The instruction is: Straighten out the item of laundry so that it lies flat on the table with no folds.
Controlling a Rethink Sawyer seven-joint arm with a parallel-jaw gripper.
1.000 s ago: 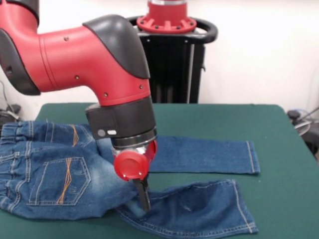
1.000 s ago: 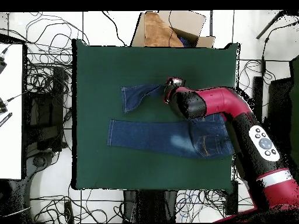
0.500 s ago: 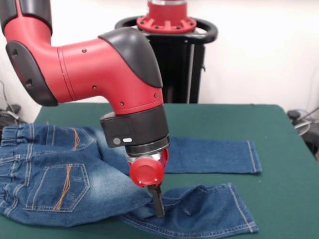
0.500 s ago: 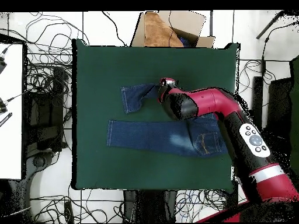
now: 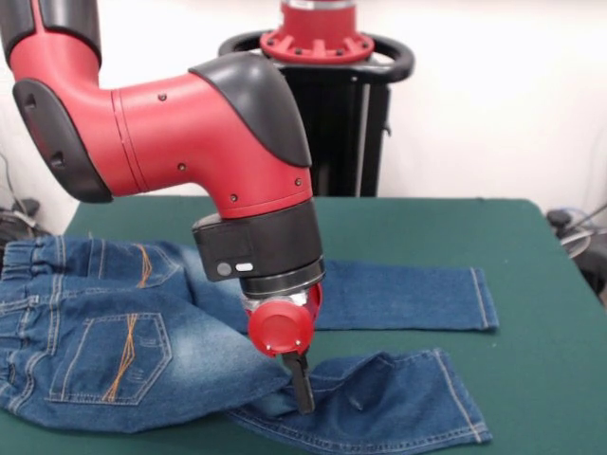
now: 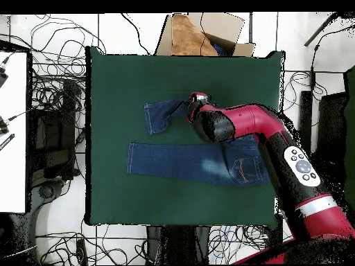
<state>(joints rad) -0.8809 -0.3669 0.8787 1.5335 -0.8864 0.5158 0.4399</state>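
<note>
On the dark green table [image 5: 531, 284] lies a small pair of blue denim jeans [image 5: 114, 351], seat side up, its gathered waistband [image 5: 24, 256] at the left edge of the front view and its back pockets [image 5: 112, 353] showing orange stitching; one leg [image 5: 408, 296] runs straight and flat towards the right, ending in a hemmed cuff; the other leg [image 5: 379, 403], nearer the camera, is bent and rumpled, with a fold where it meets the seat, and its cuff lies at the lower right. The red and black arm [image 5: 190, 142] comes down over the middle of the garment; below its red round cap the pincer [image 5: 302, 389] shows as a single dark blade pressed down into the crease of the rumpled leg, touching the cloth; whether it is open, closed or pinching the denim I cannot tell, since only that one narrow edge shows.

In the overhead view the jeans [image 6: 201, 163] sit in the middle of the table [image 6: 111, 83]; the long leg stretches to the left, the short bent leg [image 6: 163, 114] lies just beside it and angled away, and the arm [image 6: 243, 125] covers the point where the two legs join. Beyond the table's far edge stands an open cardboard box [image 6: 197, 33]; tangled cables [image 6: 55, 90] lie on the floor around the table.
</note>
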